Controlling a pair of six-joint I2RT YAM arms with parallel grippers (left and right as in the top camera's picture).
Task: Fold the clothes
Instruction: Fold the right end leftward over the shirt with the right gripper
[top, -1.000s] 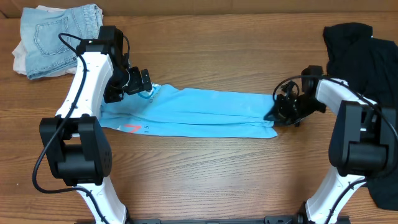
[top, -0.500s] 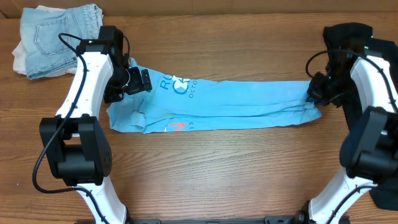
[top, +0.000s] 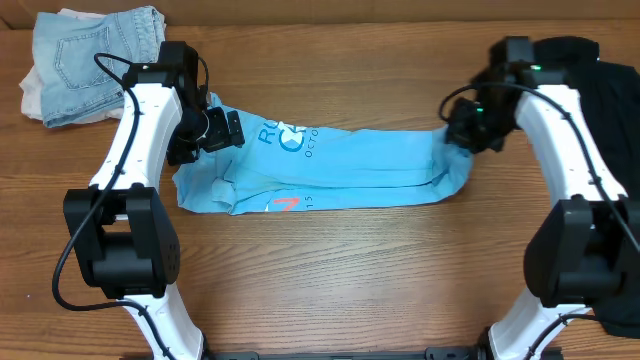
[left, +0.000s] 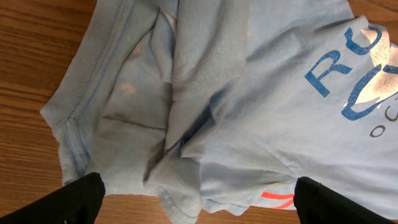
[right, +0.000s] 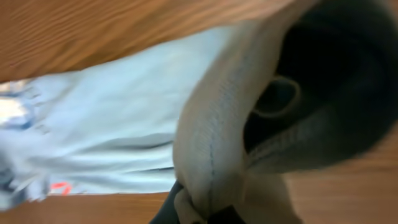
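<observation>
The sky-blue T-shirt (top: 350, 165) lies stretched left to right across the table, with its lettering (top: 285, 138) and red-orange mark (top: 286, 204) near the left end. My left gripper (top: 225, 130) hangs open over that crumpled left end; in the left wrist view its gripper (left: 202, 204) spans bunched blue cloth (left: 186, 124) without closing on it. My right gripper (top: 462, 130) is shut on the shirt's right hem, lifted and curled back over the cloth. The right wrist view shows the stitched hem (right: 211, 137) draped over the gripper (right: 199, 214). The black shirt (top: 600, 80) lies heaped at the far right.
Folded blue jeans (top: 95, 55) rest on a white cloth (top: 35, 95) at the back left corner. The black shirt runs down the right edge behind the right arm (top: 570, 200). Bare wooden table (top: 350, 280) lies in front of the blue shirt.
The right gripper dragged the shirt's hem out to the right, baring the lettering, then carried it back left and up, curling the right end over. The left arm stayed put.
</observation>
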